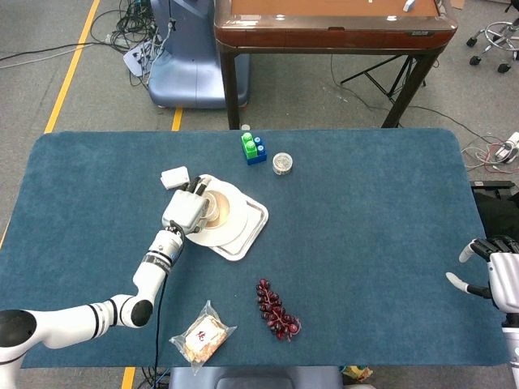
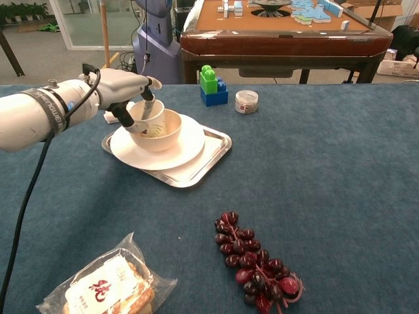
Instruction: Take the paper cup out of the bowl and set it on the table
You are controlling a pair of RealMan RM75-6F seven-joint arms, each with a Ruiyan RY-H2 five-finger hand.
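My left hand (image 2: 118,88) grips the white paper cup (image 2: 146,113), a finger hooked inside its rim. The cup is tilted and raised over the left edge of the beige bowl (image 2: 167,133), still partly within it. The bowl stands on a white plate (image 2: 177,156) on a metal tray (image 2: 211,146). In the head view the left hand (image 1: 184,212) covers most of the cup, beside the bowl (image 1: 219,209). My right hand (image 1: 493,274) hangs at the table's far right edge, fingers apart, holding nothing.
Green and blue blocks (image 2: 210,85) and a small jar (image 2: 246,101) stand behind the tray. A white box (image 1: 174,177) lies just behind the left hand. Grapes (image 2: 256,261) and a snack packet (image 2: 108,286) lie near the front edge. Bare blue cloth spreads to the right.
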